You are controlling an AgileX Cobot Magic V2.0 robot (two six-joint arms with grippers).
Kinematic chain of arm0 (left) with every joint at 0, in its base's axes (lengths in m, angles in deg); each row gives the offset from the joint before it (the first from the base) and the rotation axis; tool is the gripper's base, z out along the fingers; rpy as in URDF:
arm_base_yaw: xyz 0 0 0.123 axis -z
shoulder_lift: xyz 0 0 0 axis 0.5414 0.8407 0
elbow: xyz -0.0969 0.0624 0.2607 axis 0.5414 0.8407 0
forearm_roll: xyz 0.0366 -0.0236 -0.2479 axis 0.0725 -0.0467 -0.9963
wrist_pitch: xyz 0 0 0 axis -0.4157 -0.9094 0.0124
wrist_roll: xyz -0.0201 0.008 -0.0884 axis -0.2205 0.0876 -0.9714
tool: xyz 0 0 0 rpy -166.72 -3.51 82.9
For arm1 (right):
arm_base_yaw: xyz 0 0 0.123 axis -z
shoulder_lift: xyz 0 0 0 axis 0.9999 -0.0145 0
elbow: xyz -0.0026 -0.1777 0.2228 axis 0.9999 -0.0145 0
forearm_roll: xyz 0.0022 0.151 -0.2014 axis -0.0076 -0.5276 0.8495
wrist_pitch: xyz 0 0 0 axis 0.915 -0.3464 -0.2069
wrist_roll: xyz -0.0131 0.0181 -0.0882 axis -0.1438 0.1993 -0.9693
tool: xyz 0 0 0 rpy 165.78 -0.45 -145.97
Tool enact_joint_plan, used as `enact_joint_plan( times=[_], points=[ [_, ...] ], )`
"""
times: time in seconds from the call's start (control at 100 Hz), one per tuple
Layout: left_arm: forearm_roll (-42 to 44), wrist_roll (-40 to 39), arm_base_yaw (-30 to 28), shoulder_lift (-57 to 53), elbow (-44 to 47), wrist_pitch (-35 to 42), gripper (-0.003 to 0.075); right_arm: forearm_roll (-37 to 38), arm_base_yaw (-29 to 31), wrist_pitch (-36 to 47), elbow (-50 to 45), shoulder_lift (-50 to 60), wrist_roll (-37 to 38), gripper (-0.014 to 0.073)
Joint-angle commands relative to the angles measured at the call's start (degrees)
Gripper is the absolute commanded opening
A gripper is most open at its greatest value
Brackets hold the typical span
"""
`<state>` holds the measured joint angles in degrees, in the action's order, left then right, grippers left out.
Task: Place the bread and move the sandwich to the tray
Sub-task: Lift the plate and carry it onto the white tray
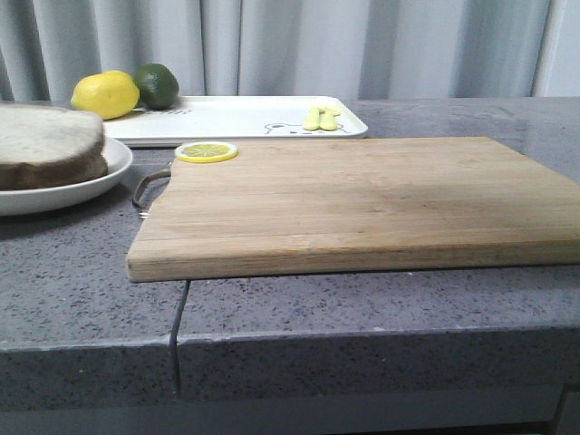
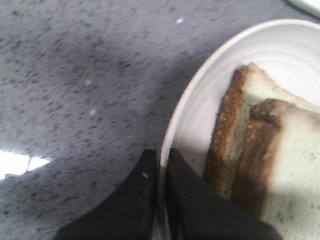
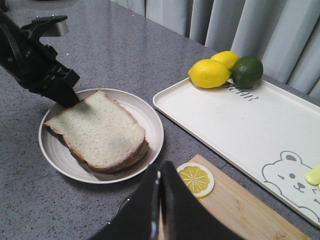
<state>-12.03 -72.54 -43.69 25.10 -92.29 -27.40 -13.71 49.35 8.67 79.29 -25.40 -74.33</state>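
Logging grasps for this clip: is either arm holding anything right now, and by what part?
The left gripper is shut on the rim of the white bowl that carries the sandwich. The right gripper is shut and holds nothing.

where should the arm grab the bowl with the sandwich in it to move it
Grip the bowl by its thin raised rim, jaws astride it, from the open-counter side away from the tray. The left gripper is already there. The sandwich fills the middle, leaving only the rim bare.
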Motion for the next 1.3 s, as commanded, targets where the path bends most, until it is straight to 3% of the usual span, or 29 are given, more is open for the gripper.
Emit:
enact_joint_plan(
  times=[0.0, 0.38, 0.73, 0.94, 1.29],
  points=[
    [-4.5, 0.0, 0.1, -1.5, -4.1, 1.3, -0.002, -0.8, 0.3, 3.6, 1.5, 1.9, -0.4, -0.0069],
    [-22.3, 6.7, 0.7, 1.0, -12.4, 3.7, -0.002, -0.8, 0.3, 4.5, 1.5, 1.9, -0.4, -0.0069],
    [-25.7, 7.4, 8.8, 17.0, -30.6, 4.7, -0.002, -0.8, 0.3, 5.0, 1.5, 1.9, -0.4, -0.0069],
    [-28.2, 7.4, 10.9, 27.4, -43.3, 1.3, -0.002, -0.8, 0.3, 4.8, 1.5, 2.5, -0.4, -0.0069],
    [-31.1, 7.4, 11.7, 36.4, -49.5, 3.1, -0.002, -0.8, 0.3, 4.2, 1.5, 2.5, -0.4, -0.0069]
  ],
)
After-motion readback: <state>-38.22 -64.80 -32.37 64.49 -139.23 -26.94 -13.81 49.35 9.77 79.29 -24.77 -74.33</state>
